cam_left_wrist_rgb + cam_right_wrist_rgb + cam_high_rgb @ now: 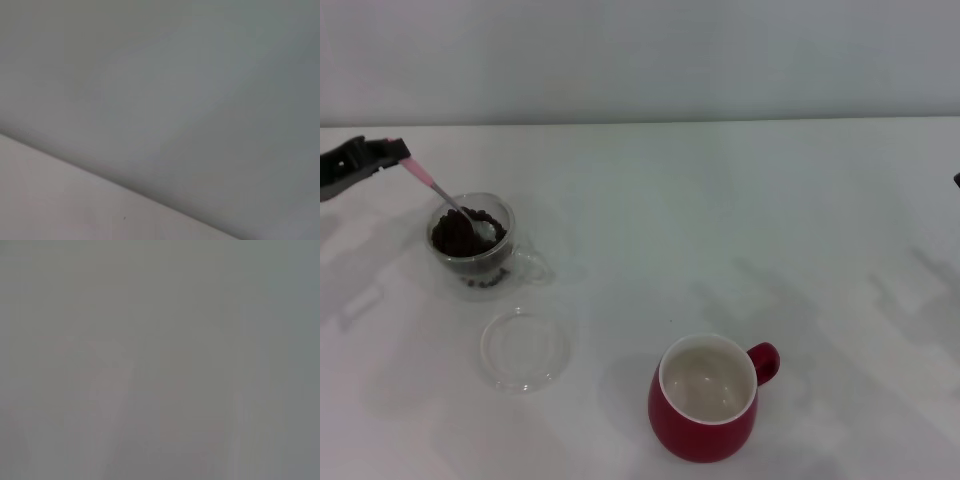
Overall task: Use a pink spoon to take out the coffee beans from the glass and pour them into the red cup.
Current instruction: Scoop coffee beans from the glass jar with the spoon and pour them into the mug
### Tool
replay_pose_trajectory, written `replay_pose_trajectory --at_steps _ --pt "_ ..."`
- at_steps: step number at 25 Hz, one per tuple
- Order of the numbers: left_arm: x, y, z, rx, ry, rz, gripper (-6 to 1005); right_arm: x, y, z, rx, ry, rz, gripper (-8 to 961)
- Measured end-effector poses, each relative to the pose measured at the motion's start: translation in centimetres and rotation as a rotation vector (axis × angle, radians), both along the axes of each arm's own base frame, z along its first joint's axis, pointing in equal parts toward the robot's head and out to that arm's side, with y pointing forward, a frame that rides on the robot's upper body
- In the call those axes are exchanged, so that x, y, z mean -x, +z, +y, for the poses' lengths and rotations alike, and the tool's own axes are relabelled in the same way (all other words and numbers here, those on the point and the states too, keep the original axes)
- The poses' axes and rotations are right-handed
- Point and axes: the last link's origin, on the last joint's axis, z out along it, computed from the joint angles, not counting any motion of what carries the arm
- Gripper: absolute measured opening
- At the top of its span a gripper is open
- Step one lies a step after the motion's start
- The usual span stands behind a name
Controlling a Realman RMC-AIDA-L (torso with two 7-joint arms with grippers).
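Observation:
The glass (473, 243) stands at the left of the white table, holding a heap of dark coffee beans (455, 235). The pink spoon (442, 194) slants down into it, its metal bowl resting among the beans. My left gripper (390, 152) at the far left edge is shut on the spoon's pink handle, up and left of the glass. The red cup (704, 400) stands near the front, right of centre, its cream inside bare and its handle pointing right. My right arm shows only as a dark sliver (956, 180) at the right edge.
A flat round clear glass disc (525, 347) lies on the table just in front of the glass. The table's far edge meets a grey wall. The wrist views show only blank grey surfaces.

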Motion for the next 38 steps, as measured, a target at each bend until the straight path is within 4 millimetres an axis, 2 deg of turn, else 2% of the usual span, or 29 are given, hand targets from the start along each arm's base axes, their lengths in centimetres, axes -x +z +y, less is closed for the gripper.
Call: replay_pose_trajectory --at_steps 11,19,27,38 --pt "0.9 -0.7 -0.9 -0.016 0.049 -0.048 119 0.1 -0.1 1.1 0.016 -0.012 -0.004 724" --pt "3.0 -0.1 -2.9 -0.104 0.14 -0.194 119 0.0 -0.2 1.7 0.031 -0.028 -0.01 723" --pt "4.9 -0.5 -5.0 -0.137 0.216 -0.299 119 -0.2 -0.4 1.9 0.045 -0.041 -0.013 723" --pt "5.3 0.0 -6.4 -0.183 0.206 -0.39 119 -0.1 -0.5 2.2 0.053 -0.039 -0.018 723"
